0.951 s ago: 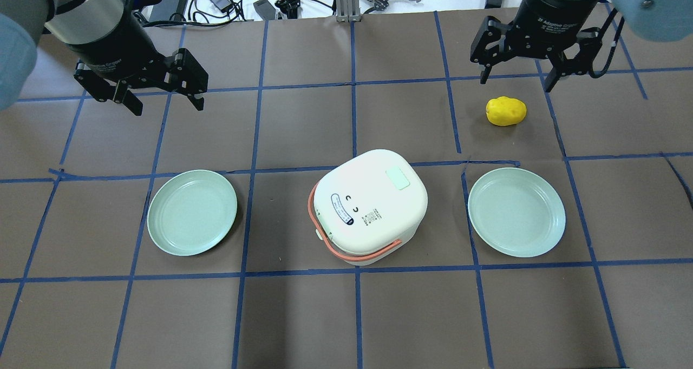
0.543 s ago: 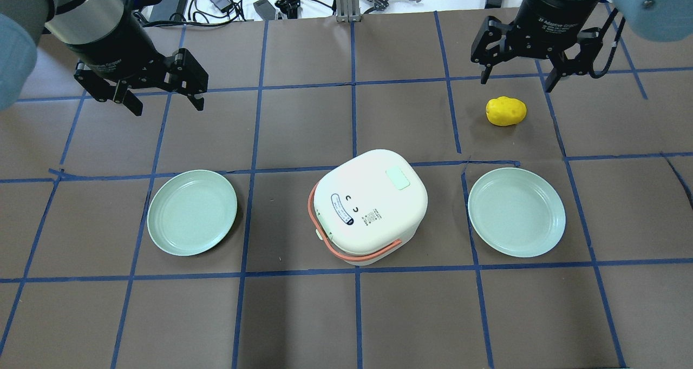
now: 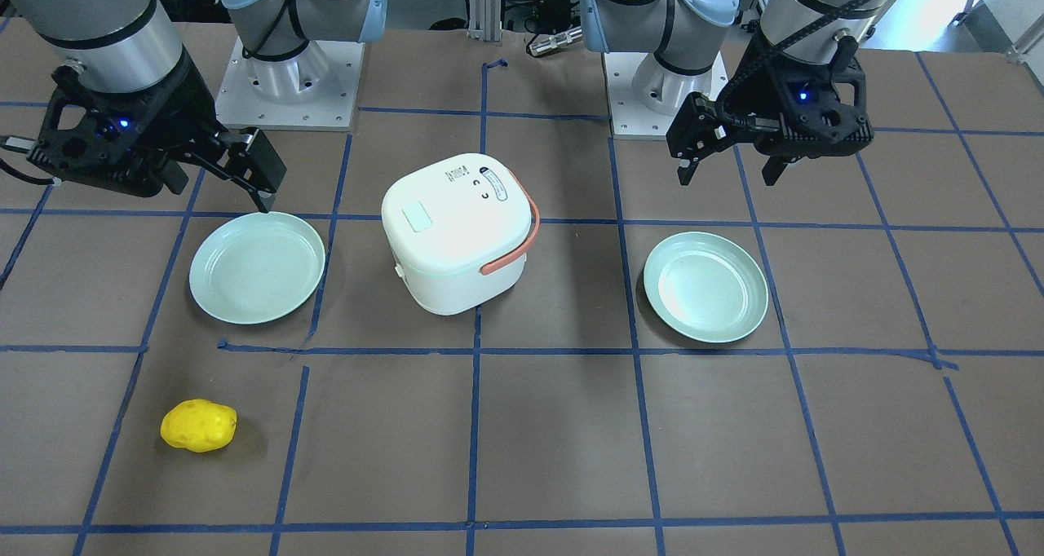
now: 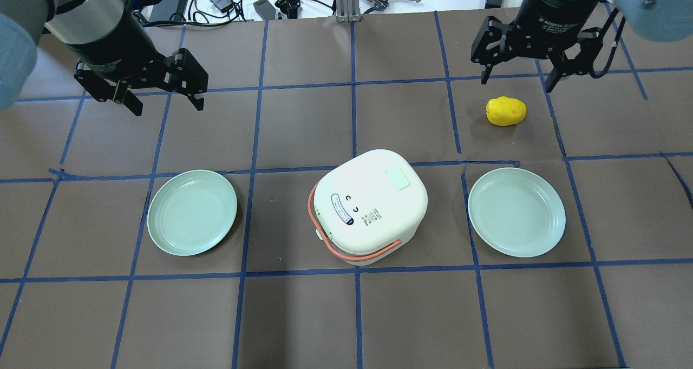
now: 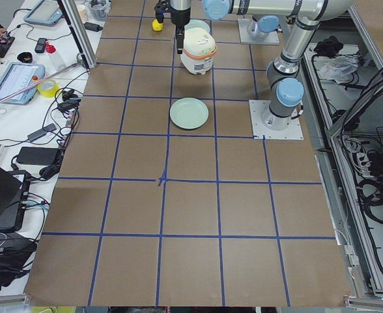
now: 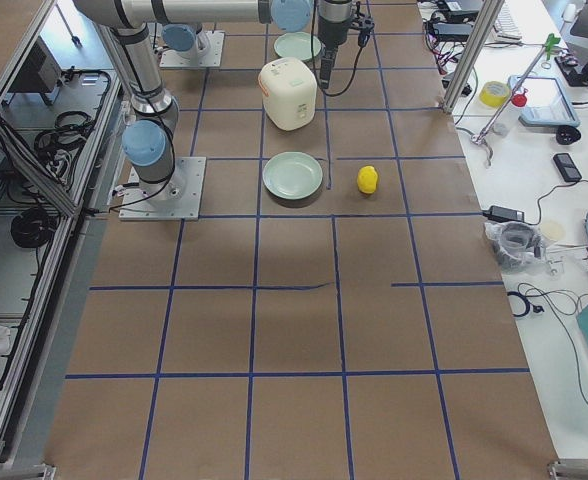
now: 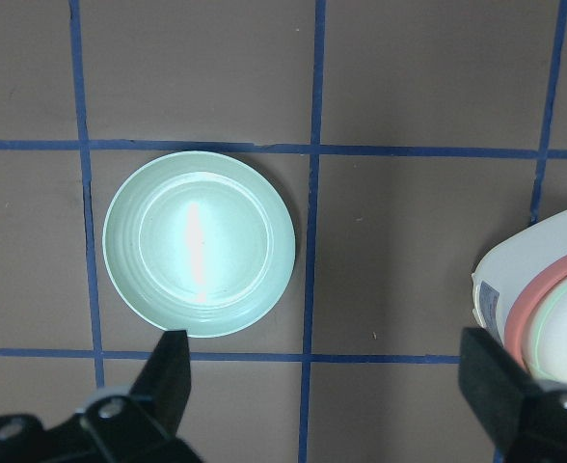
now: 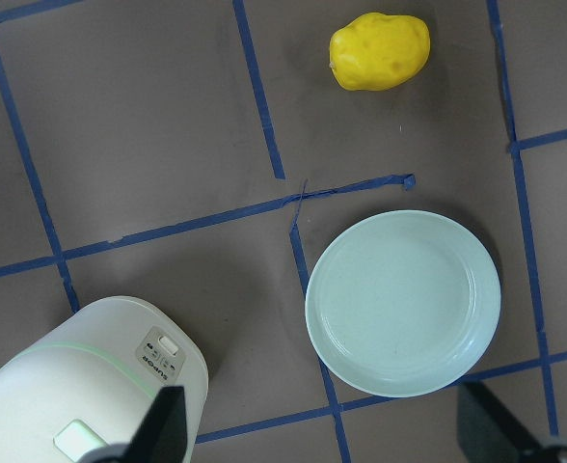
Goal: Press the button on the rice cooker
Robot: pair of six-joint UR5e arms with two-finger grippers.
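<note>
At counter [image 4: 303,131] centre sits the rice cooker [image 4: 371,212], button panel [image 8: 163,349] on its far side. Right hand [image 4: 517,83] and left hand [image 4: 167,107] spread, empty, beyond cooker. Probably best: close right fingers, press squarely with tip.

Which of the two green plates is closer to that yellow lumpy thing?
The plate on the robot's right of the cooker: the yellow thing lies just beyond it. The other plate sits across the cooker, much farther off.

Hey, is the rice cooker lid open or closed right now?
Closed. The lid sits flat and flush on the rice cooker's body, with no gap showing in the front-facing view.
</note>
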